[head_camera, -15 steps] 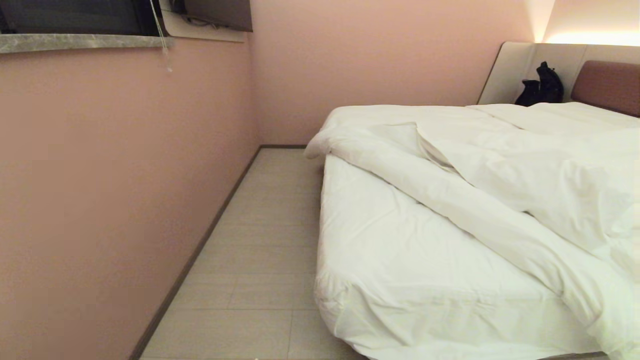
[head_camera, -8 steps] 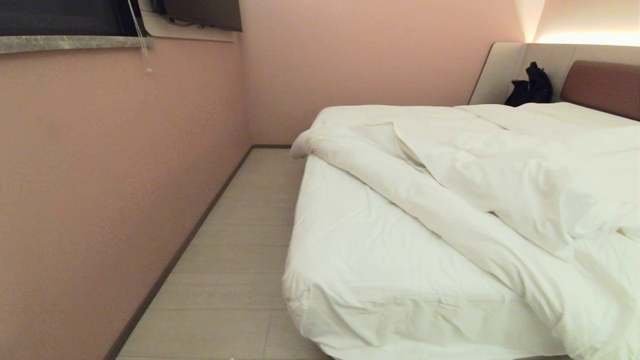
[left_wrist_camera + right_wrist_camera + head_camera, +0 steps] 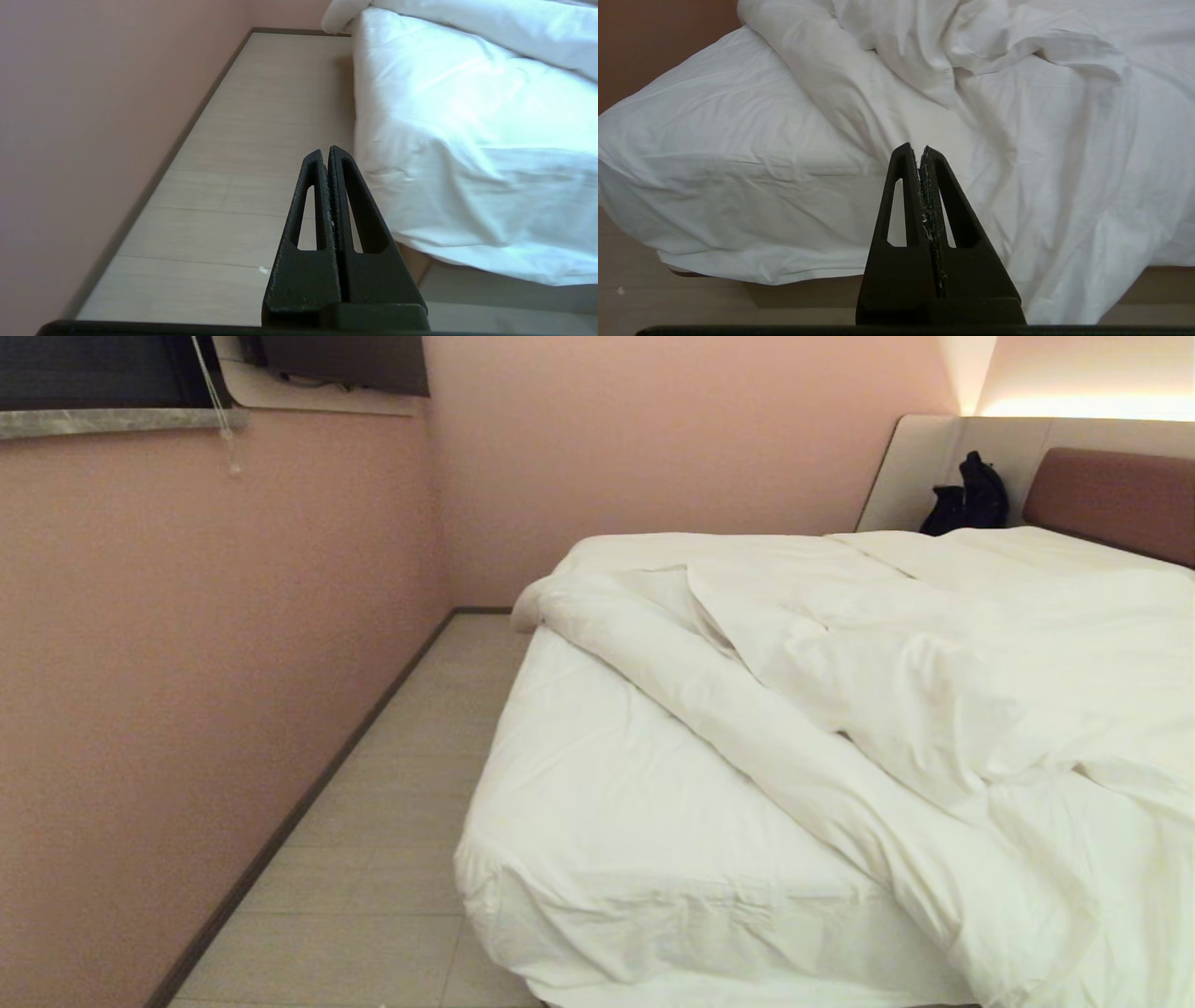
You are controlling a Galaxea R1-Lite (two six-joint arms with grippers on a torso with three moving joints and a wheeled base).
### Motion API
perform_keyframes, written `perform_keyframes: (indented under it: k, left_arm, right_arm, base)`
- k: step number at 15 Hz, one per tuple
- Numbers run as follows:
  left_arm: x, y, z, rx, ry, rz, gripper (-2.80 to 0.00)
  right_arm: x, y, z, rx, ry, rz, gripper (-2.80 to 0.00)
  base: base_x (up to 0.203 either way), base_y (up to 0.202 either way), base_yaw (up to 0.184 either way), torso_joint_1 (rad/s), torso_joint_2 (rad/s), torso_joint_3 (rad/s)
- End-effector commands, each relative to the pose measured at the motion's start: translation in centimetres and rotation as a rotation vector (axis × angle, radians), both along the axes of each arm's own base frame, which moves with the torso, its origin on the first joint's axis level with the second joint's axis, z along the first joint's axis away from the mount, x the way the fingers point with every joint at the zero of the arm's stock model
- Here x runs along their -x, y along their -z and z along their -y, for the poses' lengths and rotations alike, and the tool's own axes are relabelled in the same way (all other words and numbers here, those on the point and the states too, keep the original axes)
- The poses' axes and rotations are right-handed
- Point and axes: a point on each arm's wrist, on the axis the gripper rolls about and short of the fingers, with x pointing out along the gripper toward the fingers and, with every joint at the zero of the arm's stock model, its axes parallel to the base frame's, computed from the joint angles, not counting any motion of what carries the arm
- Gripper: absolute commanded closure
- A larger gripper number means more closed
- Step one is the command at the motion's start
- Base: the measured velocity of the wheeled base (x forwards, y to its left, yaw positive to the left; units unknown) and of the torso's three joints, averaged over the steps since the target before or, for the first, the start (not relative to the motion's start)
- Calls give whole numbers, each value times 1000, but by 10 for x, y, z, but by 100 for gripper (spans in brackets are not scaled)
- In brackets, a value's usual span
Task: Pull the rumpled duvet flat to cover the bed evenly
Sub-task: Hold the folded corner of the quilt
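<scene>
Lying rumpled across the bed (image 3: 597, 803), the duvet (image 3: 934, 709) left its near-left corner bare; left gripper (image 3: 329, 151) and right gripper (image 3: 920, 149) were pressed closed, empty.

The whole head view has swung rightward: the bed (image 3: 653, 821) and duvet (image 3: 934, 709) now sit further left in frame, with less pink wall (image 3: 187, 663) showing and more bed.
</scene>
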Motion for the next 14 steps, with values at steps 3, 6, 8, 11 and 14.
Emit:
perform_keyframes:
  k: [3, 6, 8, 11, 14]
  left_arm:
    - [0, 0, 0, 1, 0, -1, 0]
    - [0, 0, 0, 1, 0, -1, 0]
    - [0, 0, 0, -1, 0, 0, 0]
    - [0, 0, 0, -1, 0, -1, 0]
    - [0, 0, 0, -1, 0, 0, 0]
  right_arm:
    - [0, 0, 0, 0, 0, -1, 0]
    - [0, 0, 0, 0, 0, -1, 0]
    - [0, 0, 0, 0, 0, -1, 0]
    - [0, 0, 0, 0, 0, -1, 0]
    - [0, 0, 0, 0, 0, -1, 0]
  base:
    - [0, -193, 2, -1, 0, 2]
    - [0, -190, 0, 2, 2, 1]
    - [0, -193, 2, 0, 2, 2]
    - [0, -194, 0, 0, 3, 4]
    - [0, -194, -1, 3, 6, 2]
